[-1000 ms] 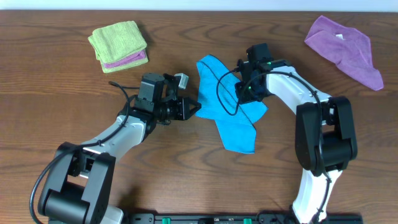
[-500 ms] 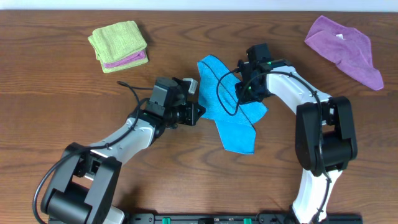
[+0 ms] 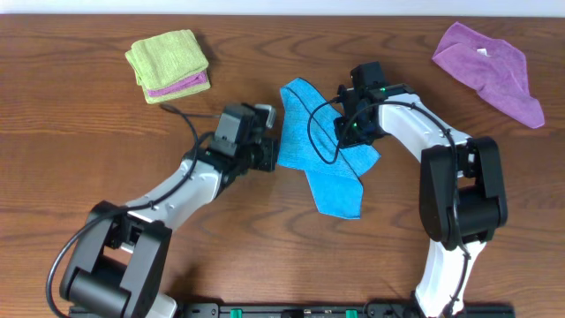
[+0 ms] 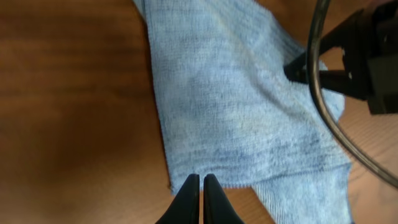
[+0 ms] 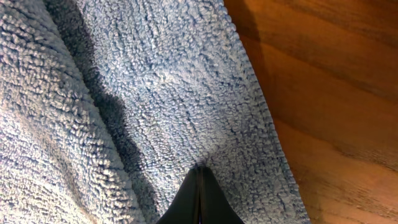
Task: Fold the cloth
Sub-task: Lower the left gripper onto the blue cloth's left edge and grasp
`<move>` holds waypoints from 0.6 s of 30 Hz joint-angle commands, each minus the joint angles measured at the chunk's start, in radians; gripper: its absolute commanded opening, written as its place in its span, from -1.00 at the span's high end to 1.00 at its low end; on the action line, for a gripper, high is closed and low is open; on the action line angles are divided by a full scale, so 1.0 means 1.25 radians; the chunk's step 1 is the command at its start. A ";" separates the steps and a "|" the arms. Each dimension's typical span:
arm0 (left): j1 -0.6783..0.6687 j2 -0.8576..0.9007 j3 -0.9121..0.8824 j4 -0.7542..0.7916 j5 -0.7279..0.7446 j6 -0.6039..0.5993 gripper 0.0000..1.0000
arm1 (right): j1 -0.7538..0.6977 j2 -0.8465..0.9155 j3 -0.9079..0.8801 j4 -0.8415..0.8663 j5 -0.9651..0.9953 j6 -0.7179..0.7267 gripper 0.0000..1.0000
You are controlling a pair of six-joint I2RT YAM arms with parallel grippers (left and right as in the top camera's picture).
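The wooden surface (image 3: 79,168) carries three cloth items and both arms. The left arm (image 3: 168,190) and the right arm (image 3: 441,150) reach inward from the near edge toward the centre.

The cloth (image 3: 335,190), sky blue, lies at the centre of the surface between the two arms. It is rumpled into a long, irregular shape, with one layer lying over another. A purple cloth (image 3: 490,66) lies loose at the far right corner, well apart. A lime-green folded cloth (image 3: 166,57) sits at the far left, with a pink layer showing under it.

The left gripper (image 4: 202,180) moves above the left edge of the cloth. Its jaws are closed tip to tip above the hem. No fabric is caught between them.

The right gripper (image 5: 199,169) sits on the right part of the cloth. Its jaws are closed, and the terry puckers inward at the tips, so a pinch of the cloth is held.
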 commanded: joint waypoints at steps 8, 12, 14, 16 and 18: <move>-0.026 0.114 0.146 -0.106 -0.032 0.130 0.89 | -0.006 0.047 -0.015 -0.016 -0.011 0.011 0.98; -0.055 0.121 0.161 -0.152 -0.063 0.173 0.89 | -0.006 0.047 -0.015 -0.012 -0.016 0.011 0.97; -0.068 0.121 0.163 -0.159 -0.082 0.188 0.88 | -0.006 0.047 -0.015 -0.008 -0.016 0.011 0.97; -0.077 0.121 0.163 -0.161 -0.092 0.196 0.89 | -0.006 0.047 -0.015 -0.007 -0.016 0.011 0.97; -0.081 0.121 0.163 -0.163 -0.115 0.197 0.89 | -0.006 0.047 -0.015 -0.007 -0.017 0.011 0.97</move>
